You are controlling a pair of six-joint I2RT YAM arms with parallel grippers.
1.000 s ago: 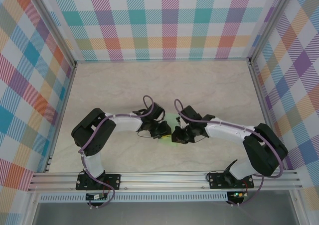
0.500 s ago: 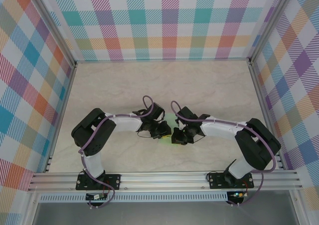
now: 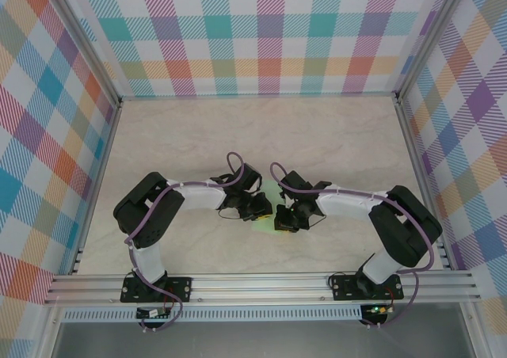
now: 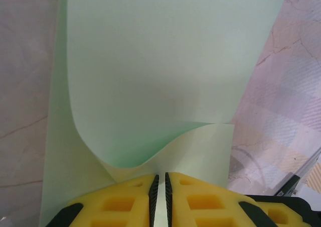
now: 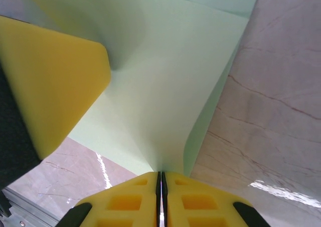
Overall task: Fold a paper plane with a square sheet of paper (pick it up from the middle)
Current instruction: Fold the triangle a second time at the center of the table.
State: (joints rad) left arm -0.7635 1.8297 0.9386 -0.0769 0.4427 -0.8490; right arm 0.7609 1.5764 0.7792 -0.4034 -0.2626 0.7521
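Left tool [image 4: 159, 194]: slightly open, at paper sheet [image 4: 160, 71] edge.
Right tool [image 5: 161, 184]: clamped on the curled paper sheet.

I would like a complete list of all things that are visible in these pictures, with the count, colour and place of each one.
square sheet of paper: one, pale mint green, bent, at the table middle between both claws
table: one, beige marble pattern, under everything
walls: three, multicolour plaid, at the left, back and right of the table
frame rails: several, silver metal, along the near edge and up the corners
cables: two, purple, looping along the arms
left arm: one, black and white, reaching in from the left
right arm: one, black and white, reaching in from the right
left claw: one, yellow pads, slightly open on the paper
right claw: one, yellow pads, shut on the paper
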